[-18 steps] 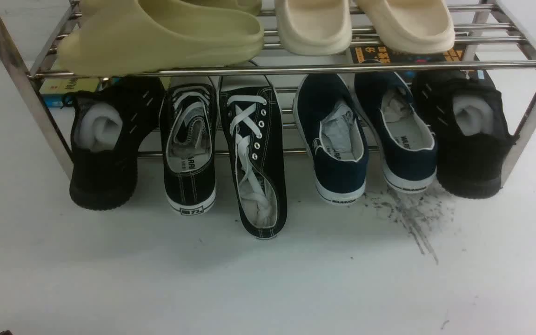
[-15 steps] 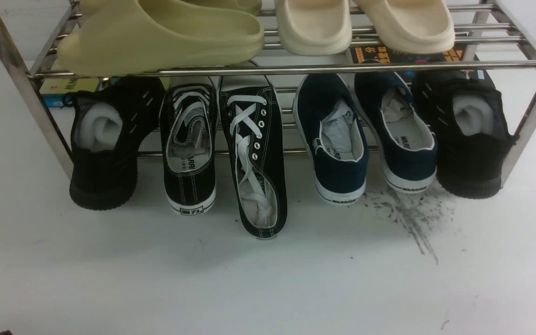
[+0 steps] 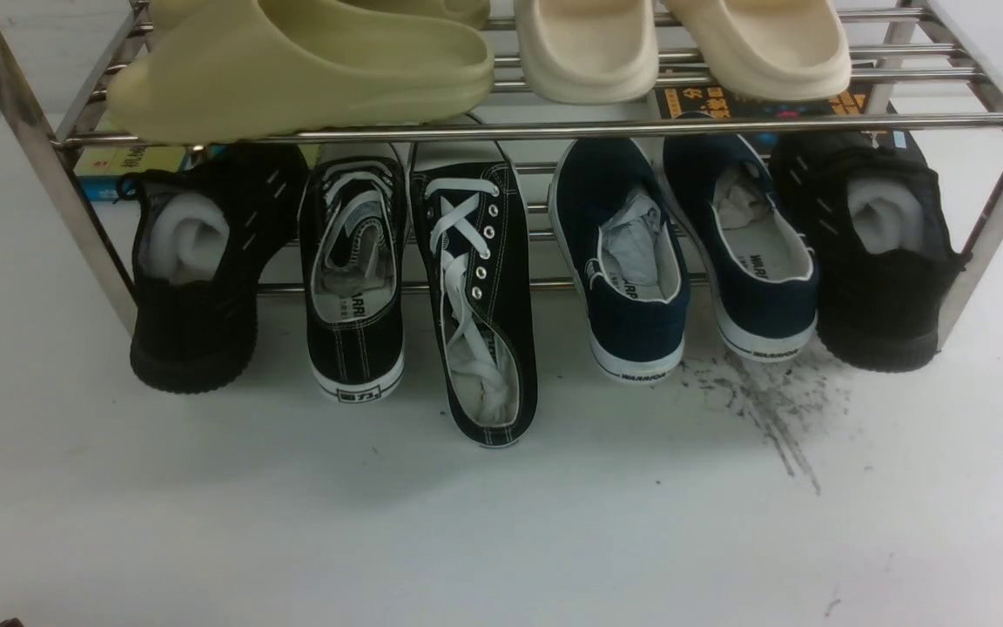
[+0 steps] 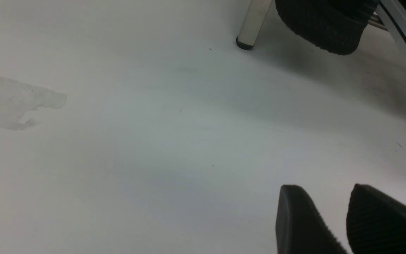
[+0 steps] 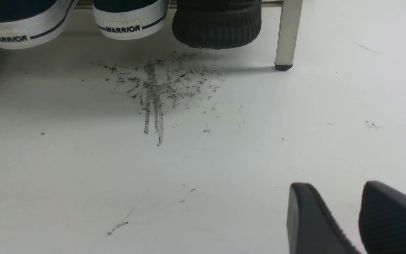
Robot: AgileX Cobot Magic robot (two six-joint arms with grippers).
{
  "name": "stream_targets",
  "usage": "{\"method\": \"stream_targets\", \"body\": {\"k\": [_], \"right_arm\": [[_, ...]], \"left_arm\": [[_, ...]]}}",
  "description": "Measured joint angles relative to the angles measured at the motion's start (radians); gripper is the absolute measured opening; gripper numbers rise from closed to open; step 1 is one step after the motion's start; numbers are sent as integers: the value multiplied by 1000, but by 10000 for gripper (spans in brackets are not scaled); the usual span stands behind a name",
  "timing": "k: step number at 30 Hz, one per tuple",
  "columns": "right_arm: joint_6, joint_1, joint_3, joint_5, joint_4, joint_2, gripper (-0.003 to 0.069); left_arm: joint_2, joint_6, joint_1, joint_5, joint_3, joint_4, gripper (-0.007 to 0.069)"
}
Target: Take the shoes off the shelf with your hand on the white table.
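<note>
Spreading before the shelf (image 3: 536, 131), white table (image 3: 501, 540) with dark scuff marks (image 3: 763, 401); left claw (image 4: 326, 188) and right claw (image 5: 337, 185) parted, empty.

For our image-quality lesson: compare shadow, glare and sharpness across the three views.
Front view: soft shadow on the white table under the shelf, chrome bars glinting. Left wrist view: dim, low-contrast, broad grey shadow beside the black sneaker. Right wrist view: sharpest, scuff marks crisp, heel labels on the shoes readable.
</note>
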Motion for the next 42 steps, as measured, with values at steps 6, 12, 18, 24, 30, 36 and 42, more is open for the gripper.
{"method": "stream_targets", "body": {"k": [6,12,18,24,30,36,42], "right_arm": [[0,0,0,0,0,0,240],[0,0,0,0,0,0,240],[0,0,0,0,-3,0,240],[0,0,0,0,-3,0,240],[0,0,0,0,1,0,240],[69,0,0,1,225,0,240],[140,0,7,14,559,0,240]], "left_arm": [[0,0,0,0,0,0,242],[0,0,0,0,0,0,242],[0,0,0,0,0,0,242],[0,0,0,0,0,0,242],[0,0,0,0,0,0,242],[0,0,0,0,0,0,242],[0,0,0,0,0,0,242]]}}
